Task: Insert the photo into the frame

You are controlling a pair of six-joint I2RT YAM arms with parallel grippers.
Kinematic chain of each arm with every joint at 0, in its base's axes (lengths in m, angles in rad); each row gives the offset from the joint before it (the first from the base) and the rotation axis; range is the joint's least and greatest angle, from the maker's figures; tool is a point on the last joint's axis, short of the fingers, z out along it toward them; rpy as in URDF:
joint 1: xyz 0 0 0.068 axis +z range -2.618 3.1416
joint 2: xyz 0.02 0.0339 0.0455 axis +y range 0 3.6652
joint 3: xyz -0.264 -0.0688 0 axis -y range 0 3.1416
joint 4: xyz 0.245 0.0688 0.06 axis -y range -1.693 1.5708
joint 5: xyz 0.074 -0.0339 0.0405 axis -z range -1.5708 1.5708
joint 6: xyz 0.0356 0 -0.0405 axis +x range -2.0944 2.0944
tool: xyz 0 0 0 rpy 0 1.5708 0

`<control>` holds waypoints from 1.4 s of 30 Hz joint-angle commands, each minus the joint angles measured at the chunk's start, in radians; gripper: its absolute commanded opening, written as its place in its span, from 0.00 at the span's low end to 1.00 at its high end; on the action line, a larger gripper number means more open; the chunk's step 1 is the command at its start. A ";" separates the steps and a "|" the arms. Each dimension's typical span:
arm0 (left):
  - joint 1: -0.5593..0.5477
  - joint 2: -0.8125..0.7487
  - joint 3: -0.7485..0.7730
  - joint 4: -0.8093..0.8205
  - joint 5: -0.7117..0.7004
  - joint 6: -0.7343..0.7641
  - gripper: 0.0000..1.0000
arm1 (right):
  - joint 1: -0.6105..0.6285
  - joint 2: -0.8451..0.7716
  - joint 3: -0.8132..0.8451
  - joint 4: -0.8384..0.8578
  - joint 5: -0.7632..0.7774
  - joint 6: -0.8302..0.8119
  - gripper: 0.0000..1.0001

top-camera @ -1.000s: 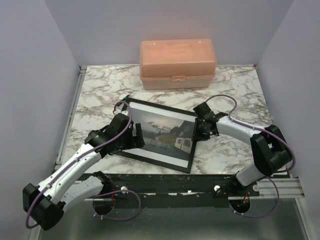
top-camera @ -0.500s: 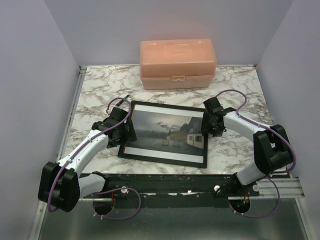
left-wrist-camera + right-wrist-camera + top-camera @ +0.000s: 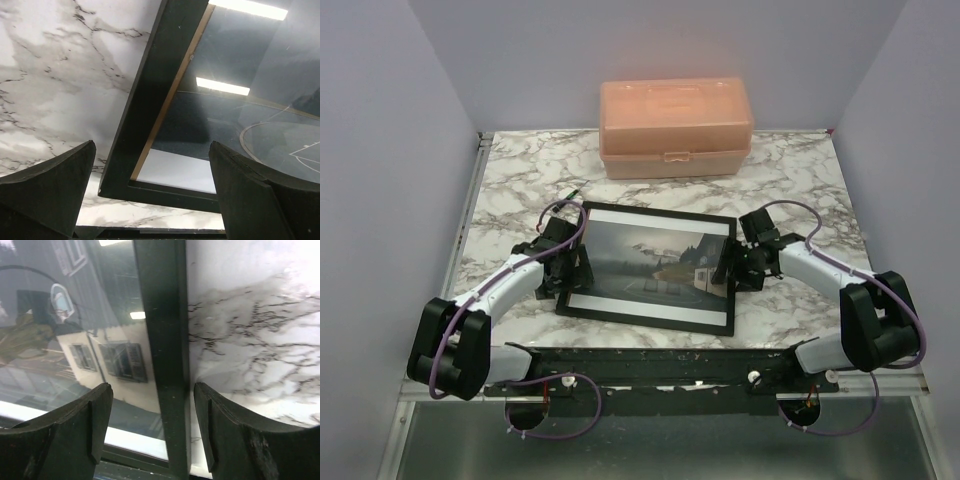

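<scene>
Black frame [image 3: 150, 100] flat; grey landscape photo [image 3: 655, 262] under pane.

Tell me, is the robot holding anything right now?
No, nothing. The left gripper and right gripper are both open, each straddling a side edge of the frame.

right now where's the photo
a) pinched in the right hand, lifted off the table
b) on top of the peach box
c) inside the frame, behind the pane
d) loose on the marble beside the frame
c: the photo shows behind the pane of the black frame, which lies flat on the marble table; the left hand and right hand are open, each straddling a side rail.
</scene>
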 commanded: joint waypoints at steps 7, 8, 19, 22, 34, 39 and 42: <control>-0.029 -0.005 -0.078 0.150 0.205 -0.008 0.98 | -0.006 0.047 -0.014 0.079 -0.148 0.043 0.73; -0.040 -0.005 -0.083 0.153 0.208 -0.016 0.98 | -0.008 0.050 -0.008 0.074 -0.143 0.040 0.73; -0.280 -0.027 -0.131 0.186 0.184 -0.175 0.98 | -0.045 0.050 0.071 -0.021 -0.053 -0.010 0.73; -0.336 -0.025 -0.157 0.207 0.179 -0.226 0.99 | -0.055 0.037 0.071 -0.044 -0.027 -0.014 0.73; -0.462 0.000 -0.183 0.235 0.149 -0.328 0.98 | -0.074 0.021 0.038 -0.055 0.069 -0.037 0.73; -0.465 -0.015 -0.178 0.214 0.128 -0.319 0.99 | -0.075 0.015 0.055 -0.076 0.108 -0.037 0.75; -0.464 -0.040 -0.182 0.212 0.132 -0.316 0.99 | -0.074 0.008 0.072 -0.087 0.158 -0.035 0.79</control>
